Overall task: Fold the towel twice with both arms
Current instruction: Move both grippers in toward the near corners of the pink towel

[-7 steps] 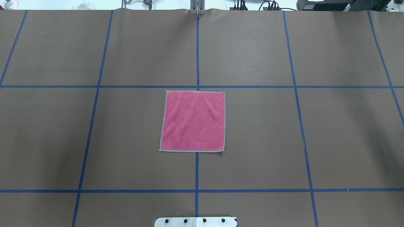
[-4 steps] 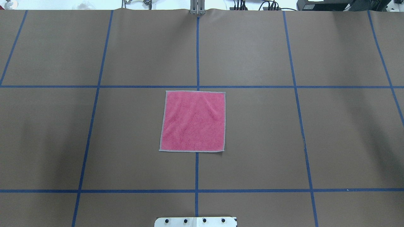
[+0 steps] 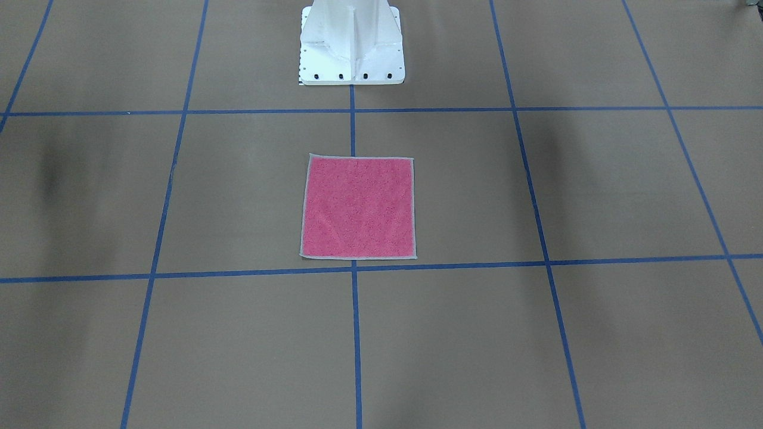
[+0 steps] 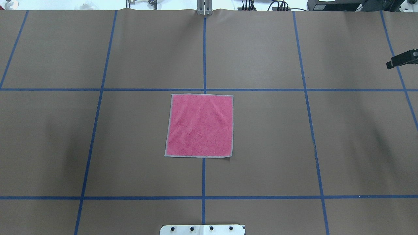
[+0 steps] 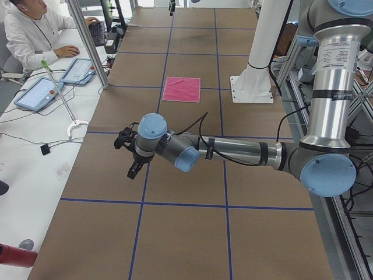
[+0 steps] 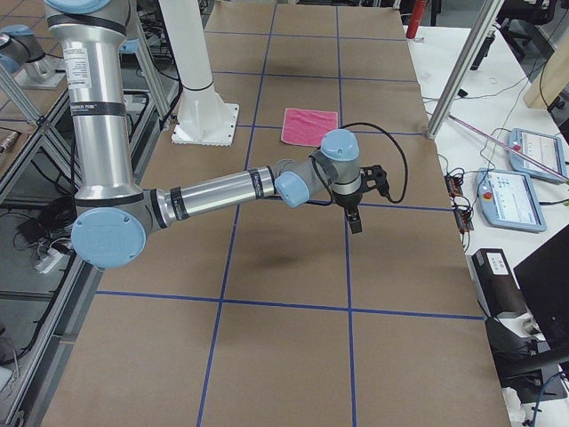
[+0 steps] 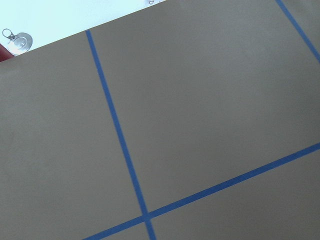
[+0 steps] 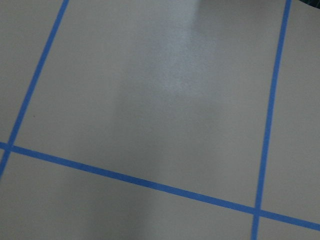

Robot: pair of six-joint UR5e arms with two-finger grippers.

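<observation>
The towel (image 4: pixel 200 125) lies flat and unfolded in the middle of the table, pink face up with its light grey hem all round; it also shows as the towel (image 3: pixel 357 207), (image 5: pixel 182 88), (image 6: pixel 309 125). Nothing touches it. My left gripper (image 5: pixel 133 169) hangs over the table far out to the left of the towel, and it is open. Only a black part of my right gripper (image 4: pixel 403 59) shows at the overhead view's right edge. The right gripper (image 6: pixel 355 222) is well away from the towel, also open.
The brown table cover carries a grid of blue tape lines (image 4: pixel 204 52). The white bolted pedestal base (image 3: pixel 351 59) stands at the robot's side of the table. A person (image 5: pixel 35 29) sits at a side desk with tablets (image 5: pixel 38 93).
A black part of my right gripper has come into the overhead view at its right edge. The towel has not moved.
</observation>
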